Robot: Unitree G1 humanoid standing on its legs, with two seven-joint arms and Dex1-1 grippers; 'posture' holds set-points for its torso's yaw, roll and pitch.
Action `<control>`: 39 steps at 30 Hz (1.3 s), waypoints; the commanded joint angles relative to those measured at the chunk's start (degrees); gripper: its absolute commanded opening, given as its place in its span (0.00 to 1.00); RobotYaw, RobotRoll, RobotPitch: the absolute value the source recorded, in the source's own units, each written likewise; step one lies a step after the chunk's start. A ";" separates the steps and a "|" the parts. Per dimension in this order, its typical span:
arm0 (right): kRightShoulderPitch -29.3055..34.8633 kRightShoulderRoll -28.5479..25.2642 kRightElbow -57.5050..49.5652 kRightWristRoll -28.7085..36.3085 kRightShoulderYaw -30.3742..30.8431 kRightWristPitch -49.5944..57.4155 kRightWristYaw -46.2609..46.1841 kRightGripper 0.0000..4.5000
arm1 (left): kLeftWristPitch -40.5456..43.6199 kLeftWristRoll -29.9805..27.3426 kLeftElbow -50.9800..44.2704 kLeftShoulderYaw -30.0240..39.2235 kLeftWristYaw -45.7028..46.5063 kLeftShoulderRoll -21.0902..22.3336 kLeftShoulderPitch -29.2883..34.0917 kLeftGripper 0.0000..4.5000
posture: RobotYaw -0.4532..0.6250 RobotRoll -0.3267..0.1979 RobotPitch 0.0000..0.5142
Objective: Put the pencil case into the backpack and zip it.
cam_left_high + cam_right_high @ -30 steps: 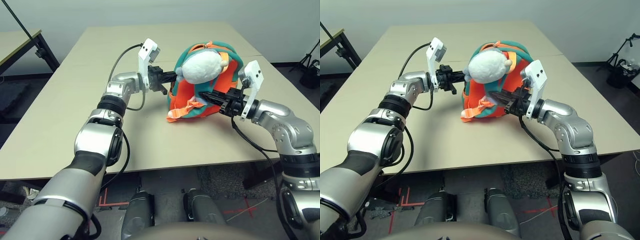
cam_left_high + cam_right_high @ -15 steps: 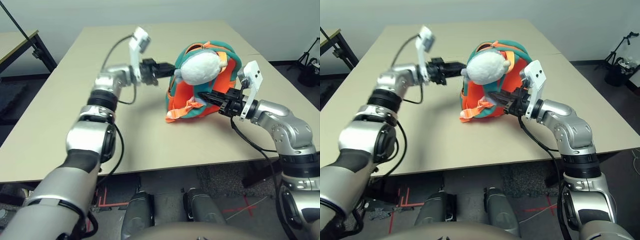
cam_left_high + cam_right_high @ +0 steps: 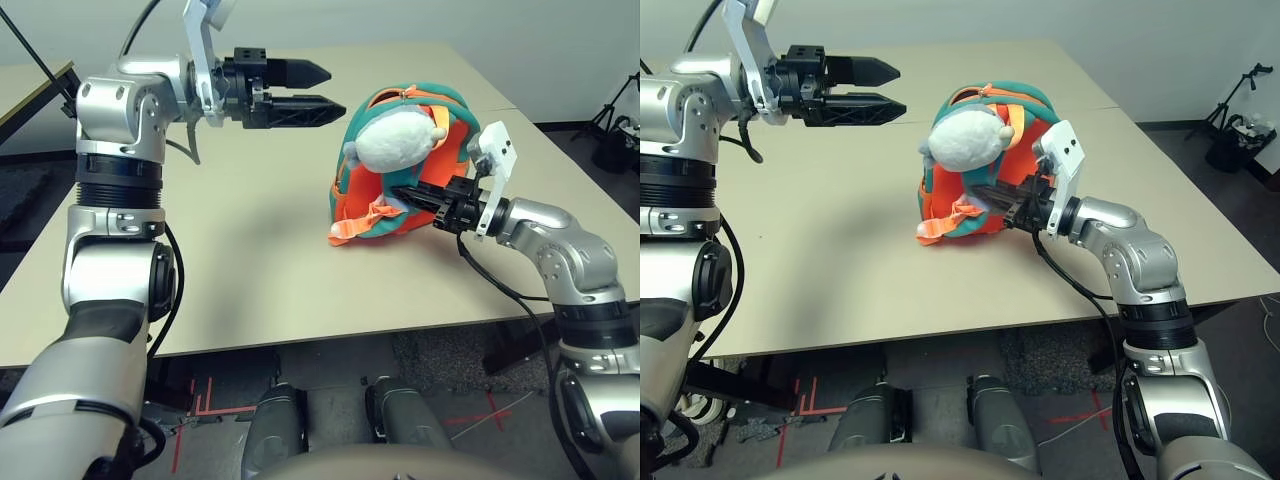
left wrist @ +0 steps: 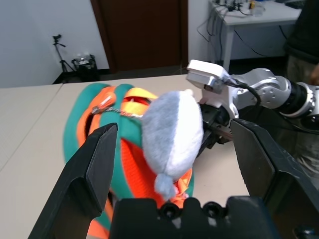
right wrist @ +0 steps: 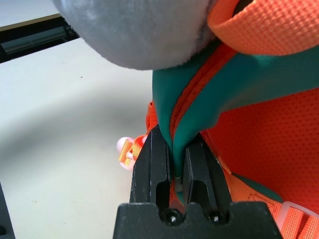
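The orange backpack (image 3: 405,185) with teal trim stands on the table (image 3: 250,260), its grey-white plush animal (image 3: 395,140) on the front. My right gripper (image 3: 402,194) reaches in from the right under the plush. In the right wrist view it is shut on the backpack's teal edge (image 5: 199,107) beside the orange zip. My left gripper (image 3: 331,87) hovers high above the table, left of the backpack and apart from it. It is open, pointing at the backpack, with nothing between its fingers. The pencil case is out of view.
A second table (image 3: 40,90) stands at the far left, and dark equipment (image 3: 620,140) sits on the floor at the right. In the left wrist view a person (image 4: 304,45) stands beyond the table next to a white desk (image 4: 249,10).
My left gripper has pulled back from the backpack's left side and risen well above the table, now open. The right gripper has stayed at the backpack.
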 commanded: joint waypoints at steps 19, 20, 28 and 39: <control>1.77 0.48 -2.64 0.80 -0.25 0.11 -1.09 0.01 | -20.08 8.82 19.30 -9.68 2.99 -12.72 -2.79 0.86 | 0.25 0.62 0.00; 1.84 0.42 -2.70 0.83 -0.32 0.11 -1.15 0.01 | -20.12 8.79 19.56 -9.68 2.60 -12.79 -2.97 0.78 | 0.25 0.62 0.00; 1.60 0.52 -2.07 0.70 -0.15 -0.22 -1.20 0.01 | -18.15 7.94 18.13 -8.88 -0.04 -11.49 -4.43 0.12 | 0.26 0.62 0.00; 0.16 0.61 -0.89 0.29 0.36 -0.68 -0.38 0.01 | -13.90 6.07 15.40 -7.32 -3.75 -5.90 -6.62 0.04 | 0.27 0.62 0.00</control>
